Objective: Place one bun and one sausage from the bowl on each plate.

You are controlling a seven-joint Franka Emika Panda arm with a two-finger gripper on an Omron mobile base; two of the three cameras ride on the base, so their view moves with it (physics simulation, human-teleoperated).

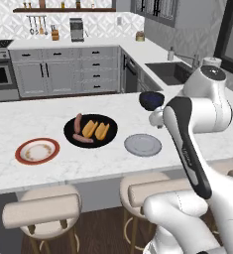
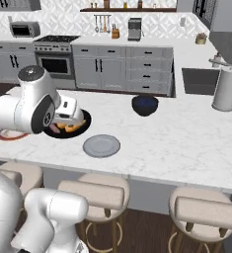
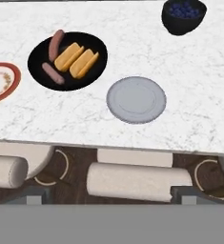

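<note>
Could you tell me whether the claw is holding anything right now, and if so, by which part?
Nothing is held: both buns and both sausages lie in the black bowl.

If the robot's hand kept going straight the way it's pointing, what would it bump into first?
Probably the grey plate, which sits near the middle of the hand view on the white counter. Depth is hard to judge, so it might meet bare counter beside it.

Arm (image 1: 187, 149): glossy white rounded shells, fat cylindrical links, dark grey/black joint caps and a black band down the forearm. Small pale lettering on that band, unreadable. Bulbous white base housing (image 2: 53, 212).
</note>
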